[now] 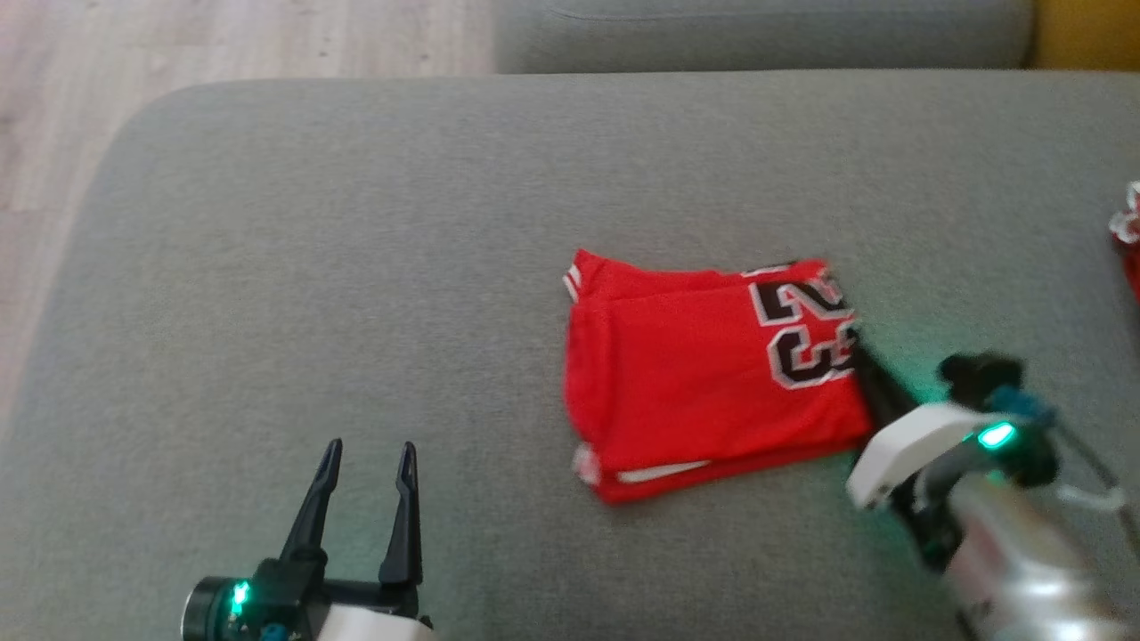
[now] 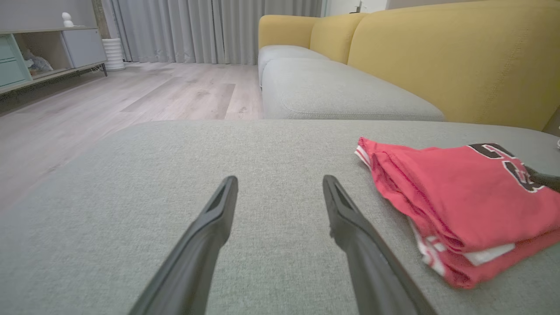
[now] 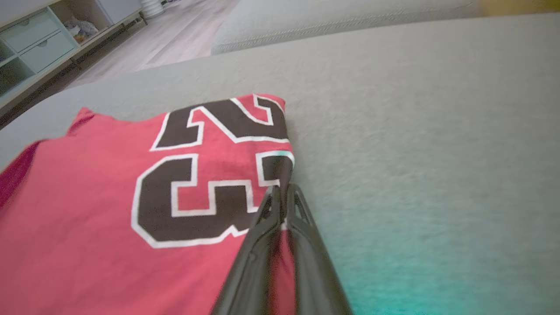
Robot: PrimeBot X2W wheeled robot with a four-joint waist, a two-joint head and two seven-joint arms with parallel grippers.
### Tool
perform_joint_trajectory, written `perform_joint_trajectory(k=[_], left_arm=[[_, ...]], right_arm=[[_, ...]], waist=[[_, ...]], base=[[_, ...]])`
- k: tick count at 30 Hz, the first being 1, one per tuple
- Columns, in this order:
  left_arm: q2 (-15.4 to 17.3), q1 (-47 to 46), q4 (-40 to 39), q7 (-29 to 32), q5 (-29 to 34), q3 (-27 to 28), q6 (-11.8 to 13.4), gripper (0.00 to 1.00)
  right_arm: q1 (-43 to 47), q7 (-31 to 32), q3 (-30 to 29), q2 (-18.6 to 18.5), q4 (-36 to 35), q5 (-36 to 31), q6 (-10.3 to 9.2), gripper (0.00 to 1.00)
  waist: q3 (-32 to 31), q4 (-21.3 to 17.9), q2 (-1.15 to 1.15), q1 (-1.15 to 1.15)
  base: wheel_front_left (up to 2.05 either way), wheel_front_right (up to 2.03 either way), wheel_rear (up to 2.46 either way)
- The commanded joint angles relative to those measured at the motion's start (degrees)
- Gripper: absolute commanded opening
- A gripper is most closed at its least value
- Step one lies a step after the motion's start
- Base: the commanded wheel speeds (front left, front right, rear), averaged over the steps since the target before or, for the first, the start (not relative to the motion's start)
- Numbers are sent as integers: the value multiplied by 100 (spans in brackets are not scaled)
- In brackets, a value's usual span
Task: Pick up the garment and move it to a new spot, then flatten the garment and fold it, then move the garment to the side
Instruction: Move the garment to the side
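Jersey (image 1: pixel 712 374) in red, with black white-edged numerals, lies folded into a thick rectangle a little right of the middle of the grey sofa cushion (image 1: pixel 356 223). Right gripper (image 1: pixel 859 349) has its fingers pinched together on the jersey's right edge, beside the numerals. Left gripper (image 1: pixel 370 456) sits over bare cushion near the front edge, well left of the jersey, fingers spread wide and holding nothing.
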Motion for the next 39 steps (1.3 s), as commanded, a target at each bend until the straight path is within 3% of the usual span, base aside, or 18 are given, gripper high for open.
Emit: perform_joint_trajectory(k=[1, 4, 18, 25, 26, 27, 33, 36, 37, 39], left_arm=[[-41, -271, -204, -56, 58, 243, -11, 100], [-65, -303, -216, -56, 80, 272, -29, 100], [-212, -775, -241, -56, 324, 397, -204, 100], [-291, -1024, -181, -56, 441, 420, -305, 100], [-304, -1049, -155, -56, 450, 424, -324, 100], [-316, -1071, -118, -56, 451, 428, -345, 100], [-433, -986, 10, -56, 354, 628, -337, 100], [-486, -827, 98, -56, 256, 695, -370, 100], [-512, -688, 158, -56, 198, 738, -371, 100], [-537, -548, 216, -56, 150, 772, -354, 100]], right_arm=[[-323, -142, 45, -264, -86, 67, 37, 0], [-457, -204, -19, -497, -59, 86, 37, 0], [-1380, -308, -819, -2709, -113, -153, 37, 0], [-1724, -55, -1352, -3484, -46, -323, 37, 0], [-1723, 64, -1431, -3530, 57, -363, 37, 55], [-1709, 142, -1478, -3551, 137, -436, 37, 100], [-1316, 78, -1694, -3150, 397, -821, 37, 100], [-876, -80, -1710, -2663, 374, -921, 37, 100], [-536, -168, -1692, -2303, 274, -952, 37, 100], [-166, -228, -1642, -1925, 93, -977, 37, 100]], waist=[[81, -155, 0, 0], [141, -264, 0, 0], [914, -820, 0, 0], [1213, -913, 0, 0], [1202, -907, 0, 0], [1168, -897, 0, 0], [567, -850, 0, 0], [136, -810, 0, 0], [-166, -785, 0, 0], [-474, -745, 0, 0]], base=[[0, 0, 0], [0, 0, 0], [0, 0, 0], [0, 0, 0], [0, 0, 0], [0, 0, 0], [0, 0, 0], [0, 0, 0], [0, 0, 0], [0, 0, 0]])
